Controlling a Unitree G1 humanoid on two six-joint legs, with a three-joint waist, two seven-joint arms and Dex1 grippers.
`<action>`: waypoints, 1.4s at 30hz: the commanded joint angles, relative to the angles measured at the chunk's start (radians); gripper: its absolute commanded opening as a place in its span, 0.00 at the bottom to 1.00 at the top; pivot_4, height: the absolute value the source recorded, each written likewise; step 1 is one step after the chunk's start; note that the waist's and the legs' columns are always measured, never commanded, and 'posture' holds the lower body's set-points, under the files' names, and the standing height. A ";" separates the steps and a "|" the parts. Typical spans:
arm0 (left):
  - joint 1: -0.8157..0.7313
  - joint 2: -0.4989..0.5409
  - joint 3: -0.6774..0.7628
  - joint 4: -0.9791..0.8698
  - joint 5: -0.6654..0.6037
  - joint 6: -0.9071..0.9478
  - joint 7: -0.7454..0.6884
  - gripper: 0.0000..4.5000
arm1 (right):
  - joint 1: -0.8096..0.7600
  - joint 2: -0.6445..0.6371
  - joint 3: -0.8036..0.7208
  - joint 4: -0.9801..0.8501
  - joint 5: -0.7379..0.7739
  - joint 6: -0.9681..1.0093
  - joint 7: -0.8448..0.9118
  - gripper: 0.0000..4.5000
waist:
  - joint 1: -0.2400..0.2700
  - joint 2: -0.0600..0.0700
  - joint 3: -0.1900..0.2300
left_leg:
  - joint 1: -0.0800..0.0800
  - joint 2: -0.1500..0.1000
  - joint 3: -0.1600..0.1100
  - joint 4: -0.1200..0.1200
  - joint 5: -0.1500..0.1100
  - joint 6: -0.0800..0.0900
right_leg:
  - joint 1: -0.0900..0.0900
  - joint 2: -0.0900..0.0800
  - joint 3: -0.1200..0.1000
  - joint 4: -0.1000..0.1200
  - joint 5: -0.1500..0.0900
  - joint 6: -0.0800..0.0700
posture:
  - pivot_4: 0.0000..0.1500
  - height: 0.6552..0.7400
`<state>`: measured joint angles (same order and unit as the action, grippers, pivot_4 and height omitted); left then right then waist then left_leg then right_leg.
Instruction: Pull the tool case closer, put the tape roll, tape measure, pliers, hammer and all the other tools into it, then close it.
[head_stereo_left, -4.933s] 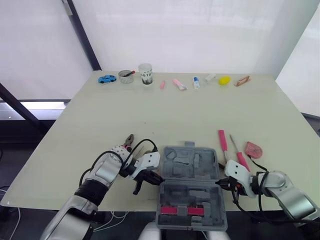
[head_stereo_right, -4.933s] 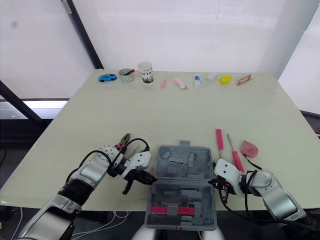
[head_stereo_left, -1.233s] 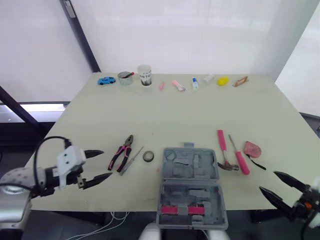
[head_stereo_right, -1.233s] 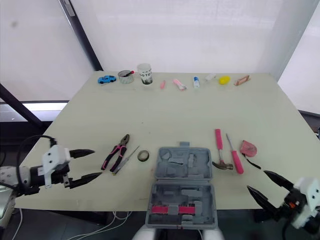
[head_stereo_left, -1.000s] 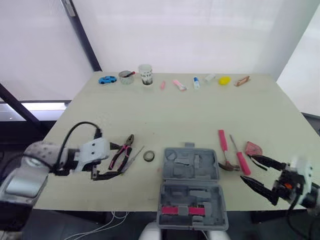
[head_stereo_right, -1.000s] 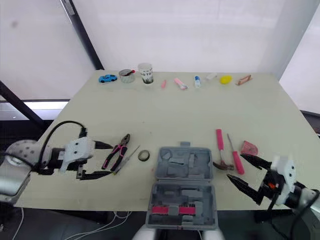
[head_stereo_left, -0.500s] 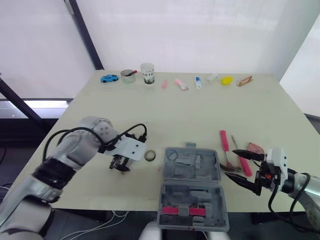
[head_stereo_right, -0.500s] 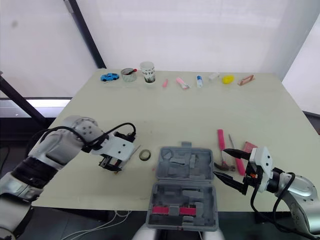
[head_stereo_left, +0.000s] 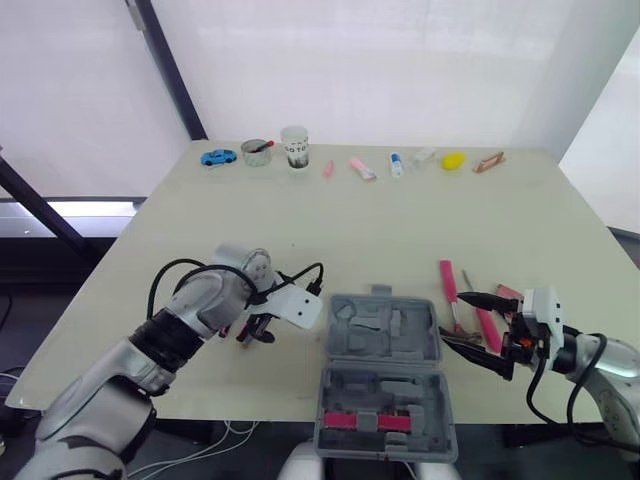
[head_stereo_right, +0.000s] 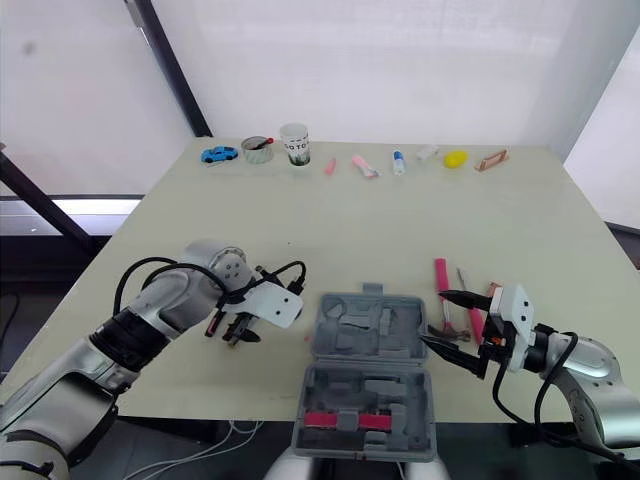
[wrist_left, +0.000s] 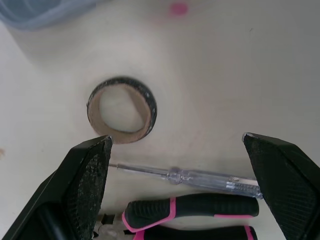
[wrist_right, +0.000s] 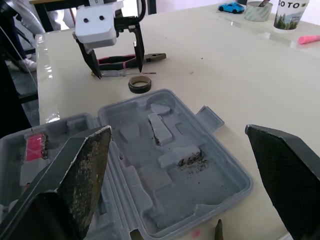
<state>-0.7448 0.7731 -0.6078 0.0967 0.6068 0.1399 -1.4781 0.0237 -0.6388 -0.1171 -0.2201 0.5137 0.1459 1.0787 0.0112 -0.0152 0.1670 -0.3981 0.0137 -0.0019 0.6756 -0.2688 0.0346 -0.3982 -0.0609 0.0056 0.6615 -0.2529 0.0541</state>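
The grey tool case (head_stereo_left: 384, 372) lies open at the table's near edge, its moulded halves (wrist_right: 170, 150) holding one pink-handled tool. My left gripper (head_stereo_left: 254, 333) hangs open, fingers down, over the tape roll (wrist_left: 122, 110), a clear tester screwdriver (wrist_left: 200, 176) and the pink-and-black pliers (wrist_left: 195, 220), touching none of them. Right of the case lie the pink hammer (head_stereo_left: 446, 285), a pink screwdriver (head_stereo_left: 486, 322) and the pink tape measure (head_stereo_left: 506, 293). My right gripper (head_stereo_left: 467, 322) stands open over the hammer's head, pointing at the case's right edge.
Along the far edge stand a blue toy car (head_stereo_left: 214, 157), a small tin (head_stereo_left: 254, 152), a paper cup (head_stereo_left: 294, 147), several small pink and white items and a yellow object (head_stereo_left: 454, 160). A black pole (head_stereo_left: 165, 70) rises behind the left corner.
My left arm has swung in from the left and now hangs over the tape roll and pliers. My right gripper has come in beside the case, near the hammer. Both have opened.
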 joint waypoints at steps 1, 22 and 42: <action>-0.022 -0.011 -0.013 0.009 0.024 -0.028 0.004 0.99 | -0.003 -0.002 -0.011 -0.020 0.009 -0.016 0.006 1.00 | 0.000 0.000 0.000 | 0.000 0.000 0.000 0.000 0.000 0.000 | 0.000 0.000 0.000 0.000 0.000 0.000 | 1.00 1.00; -0.050 -0.044 -0.049 0.227 0.081 -0.205 0.086 0.31 | 0.028 -0.033 -0.013 -0.033 -0.004 -0.067 0.066 1.00 | 0.003 0.001 -0.001 | 0.001 0.000 -0.001 0.003 0.000 0.000 | 0.001 0.000 0.000 0.001 0.000 0.000 | 1.00 1.00; -0.137 -0.141 -0.017 0.176 0.068 -0.246 -0.020 0.01 | 0.007 -0.027 -0.015 -0.045 0.004 -0.044 0.036 1.00 | 0.001 0.001 0.000 | -0.002 -0.002 -0.001 0.009 0.000 0.000 | 0.002 -0.001 0.001 0.002 0.002 0.003 | 1.00 1.00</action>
<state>-0.8526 0.6304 -0.6406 0.3236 0.7029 -0.1108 -1.4613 0.0356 -0.6647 -0.1141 -0.2355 0.4979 0.1067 1.1183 0.0127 -0.0140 0.1665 -0.3998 0.0119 -0.0034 0.6844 -0.2688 0.0350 -0.3960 -0.0614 0.0065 0.6632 -0.2507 0.0574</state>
